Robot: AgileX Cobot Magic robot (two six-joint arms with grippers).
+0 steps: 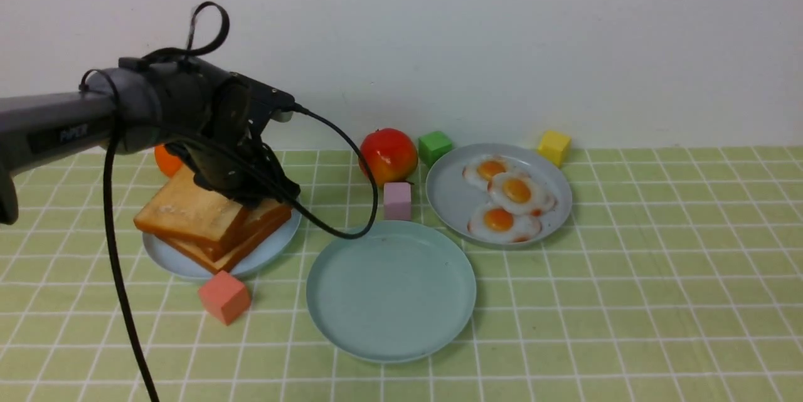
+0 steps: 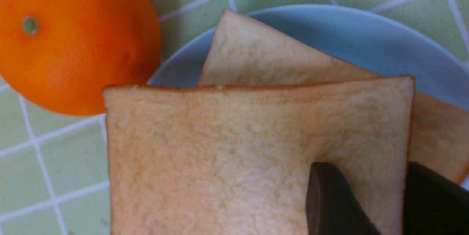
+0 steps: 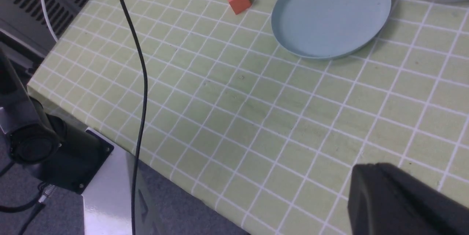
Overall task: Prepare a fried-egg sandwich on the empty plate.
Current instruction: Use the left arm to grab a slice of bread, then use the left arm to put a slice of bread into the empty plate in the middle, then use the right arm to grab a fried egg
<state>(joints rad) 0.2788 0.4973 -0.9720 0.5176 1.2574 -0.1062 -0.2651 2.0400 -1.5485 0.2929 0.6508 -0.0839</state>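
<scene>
1. Left fingers (image 2: 329, 198) are at the top thick golden-brown toast slice (image 2: 238, 154) of the stack on the pale blue round plate (image 2: 348, 33). One is on the face, the other just outside the crust edge. They're apart, straddling that edge; can't tell if they're clamped.
2. Target is the empty pale aqua-green round plastic plate (image 1: 390, 292), front-centre on the green tiled counter (image 1: 659, 301). It's between the toast plate and the grey-blue plate (image 1: 452, 201) holding three glossy white toy fried eggs (image 1: 516, 190). Nothing is on it yet.
3. Risk: the bite is near a corner, so the slice could pivot or slip on lift.
4. Risk: the lower slices sit skewed. Dragging the top one may shift them or nudge the round orange fruit (image 2: 73, 40) just beside the plate.
5. Risk: the salmon-pink cube (image 1: 224, 296) and the arm's black cable (image 1: 377, 195) are near the path to the target, so a snag is possible.
6. Hidden: in the front view the wrist housing covers the fingertips, and the slice count is unclear. Right fingers (image 3: 403, 198) show only as a dark cut-off piece; they're shut.
</scene>
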